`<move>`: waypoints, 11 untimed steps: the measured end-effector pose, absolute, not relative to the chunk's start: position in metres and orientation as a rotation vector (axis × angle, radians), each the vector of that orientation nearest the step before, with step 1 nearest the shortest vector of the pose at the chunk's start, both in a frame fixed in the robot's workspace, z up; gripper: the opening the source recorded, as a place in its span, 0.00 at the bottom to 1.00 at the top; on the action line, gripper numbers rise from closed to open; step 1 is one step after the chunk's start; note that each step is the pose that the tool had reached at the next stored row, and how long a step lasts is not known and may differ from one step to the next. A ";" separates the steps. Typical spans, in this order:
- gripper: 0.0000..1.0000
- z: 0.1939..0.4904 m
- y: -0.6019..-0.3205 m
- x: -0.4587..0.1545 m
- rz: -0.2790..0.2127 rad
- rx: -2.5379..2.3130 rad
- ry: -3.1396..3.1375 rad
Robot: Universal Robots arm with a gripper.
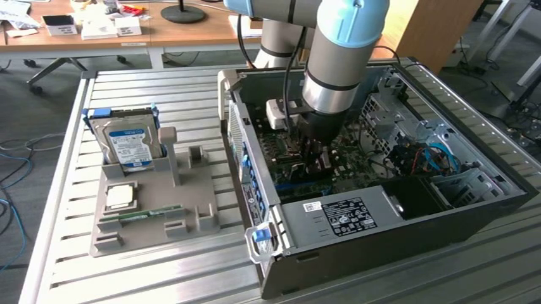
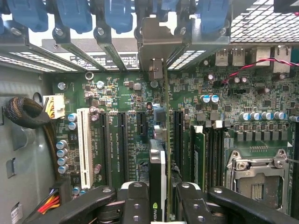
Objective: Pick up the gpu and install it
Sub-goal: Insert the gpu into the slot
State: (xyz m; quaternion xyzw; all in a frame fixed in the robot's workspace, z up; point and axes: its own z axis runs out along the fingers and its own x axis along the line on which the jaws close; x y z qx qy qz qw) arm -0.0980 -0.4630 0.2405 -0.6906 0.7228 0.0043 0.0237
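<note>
Deep inside the open computer case (image 1: 439, 209), the gripper (image 2: 158, 196) has its jaws clamped on the gpu (image 2: 158, 172), edge-on over the motherboard (image 2: 131, 121); slots flank it closely at 3 and 9 o'clock, its lower edge hidden.

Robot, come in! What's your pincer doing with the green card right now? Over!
Pincer shut on the gpu. Card edge-on above motherboard slots, inside the computer case. Nothing blocking seen.
</note>
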 end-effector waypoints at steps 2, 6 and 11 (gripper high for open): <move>0.27 0.240 -0.463 -0.098 0.013 -2.137 2.237; 0.27 0.240 -0.463 -0.098 0.013 -2.138 2.237; 0.27 0.240 -0.463 -0.098 0.013 -2.138 2.237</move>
